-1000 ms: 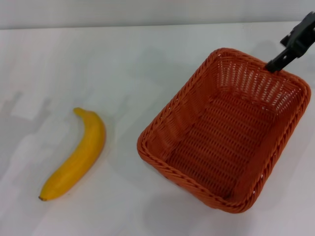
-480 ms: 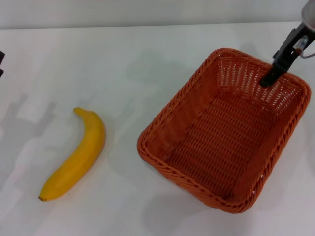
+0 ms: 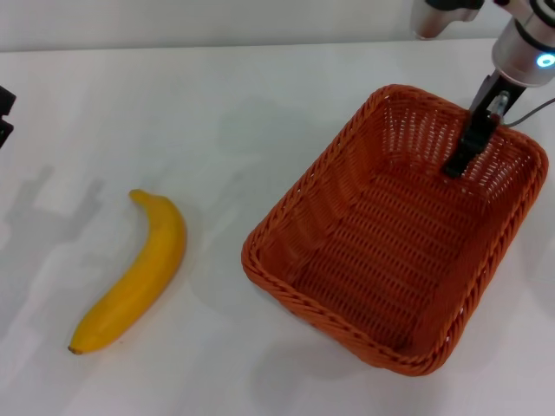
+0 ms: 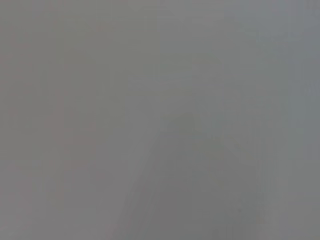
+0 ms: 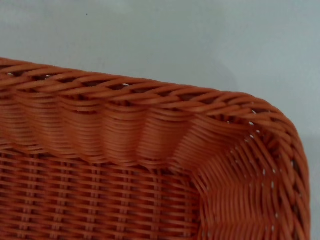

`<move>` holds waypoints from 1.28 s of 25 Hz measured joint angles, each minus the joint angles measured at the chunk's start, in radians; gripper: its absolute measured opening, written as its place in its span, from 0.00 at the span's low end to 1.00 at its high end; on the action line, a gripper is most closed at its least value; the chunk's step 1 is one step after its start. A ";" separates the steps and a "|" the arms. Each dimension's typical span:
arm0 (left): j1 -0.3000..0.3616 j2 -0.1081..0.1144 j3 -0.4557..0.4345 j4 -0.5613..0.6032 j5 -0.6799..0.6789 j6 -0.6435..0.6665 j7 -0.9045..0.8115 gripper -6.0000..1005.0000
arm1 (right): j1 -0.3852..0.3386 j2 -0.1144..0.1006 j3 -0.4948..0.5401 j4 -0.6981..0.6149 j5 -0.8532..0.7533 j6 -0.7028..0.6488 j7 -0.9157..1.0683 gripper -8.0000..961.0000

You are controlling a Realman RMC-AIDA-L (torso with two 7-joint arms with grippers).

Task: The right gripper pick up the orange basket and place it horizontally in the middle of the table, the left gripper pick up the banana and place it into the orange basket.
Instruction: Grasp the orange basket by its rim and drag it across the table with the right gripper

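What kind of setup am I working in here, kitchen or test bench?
Likely a test bench: a plain white table, with only one banana and an orange basket laid out, the right gripper dipping inside the basket.

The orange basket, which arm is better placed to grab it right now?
The right. Its end effector reaches down inside the orange basket by the far wall, while the left end effector sits at the table's left edge, beyond the banana.

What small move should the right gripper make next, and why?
Probably lower a little more and close on the far wall of the orange basket. The right gripper has a finger hanging inside that wall near the far right corner, but the basket sits skewed on the table, not yet gripped. The banana lies apart.
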 joint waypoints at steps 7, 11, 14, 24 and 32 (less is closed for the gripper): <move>0.002 0.002 0.000 0.000 0.001 0.000 0.000 0.89 | 0.015 0.003 -0.018 0.015 -0.003 -0.015 -0.004 0.75; 0.002 0.003 0.000 -0.007 0.001 0.000 0.000 0.89 | 0.015 0.011 -0.071 0.017 -0.010 -0.021 0.009 0.74; 0.003 0.004 0.000 -0.007 0.001 0.001 0.000 0.89 | 0.015 0.013 -0.090 0.015 -0.011 -0.018 0.022 0.64; 0.016 0.006 -0.005 -0.016 -0.004 -0.001 0.003 0.88 | -0.007 -0.004 -0.082 -0.135 -0.037 0.074 0.095 0.29; 0.019 0.006 -0.009 -0.025 -0.008 -0.013 0.004 0.88 | -0.071 -0.058 0.155 -0.256 -0.057 0.203 0.214 0.24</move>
